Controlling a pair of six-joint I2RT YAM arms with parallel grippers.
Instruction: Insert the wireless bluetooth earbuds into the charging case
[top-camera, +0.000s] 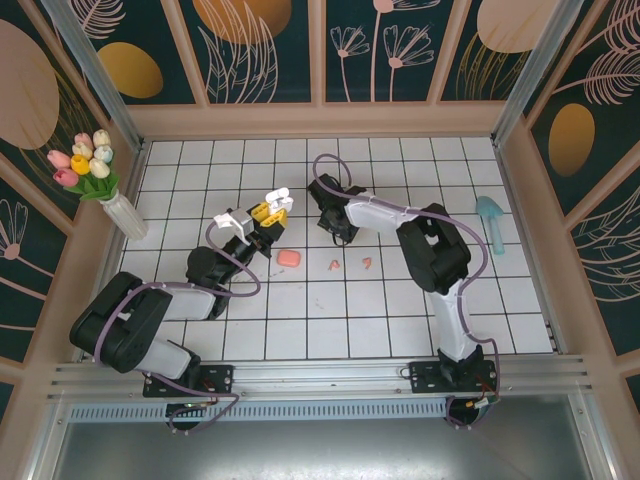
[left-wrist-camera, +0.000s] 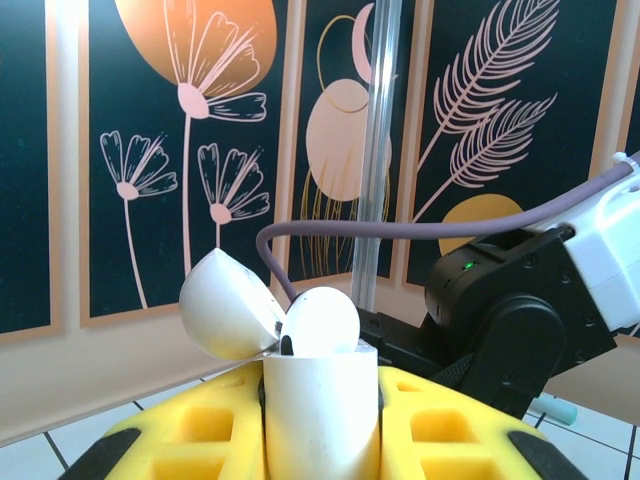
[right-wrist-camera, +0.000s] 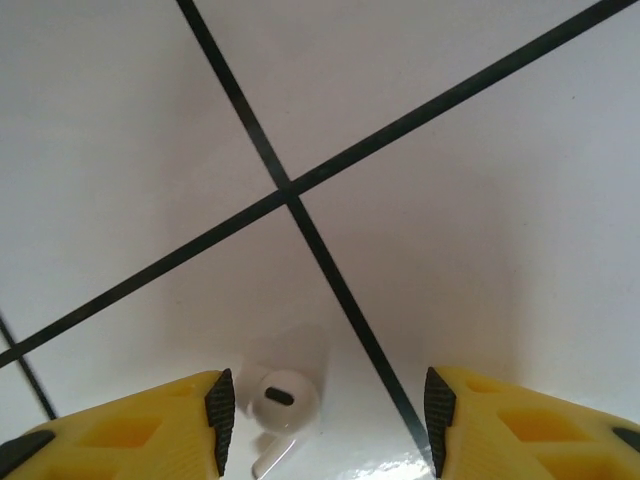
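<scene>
1. Right hand (right-wrist-camera: 327, 425) hangs open just over the tabletop (right-wrist-camera: 450, 200).
2. Left hand (left-wrist-camera: 320, 435) clamps the white charging case (left-wrist-camera: 320, 400) upright, lid open.
3. White earbud (right-wrist-camera: 280, 395) lies on the tile inside that open hand, hard by one pad (right-wrist-camera: 222, 410), stem toward the wrist.

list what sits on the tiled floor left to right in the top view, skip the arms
vase of tulips → salmon-pink case → pink earbud → second pink earbud → teal tool
</scene>
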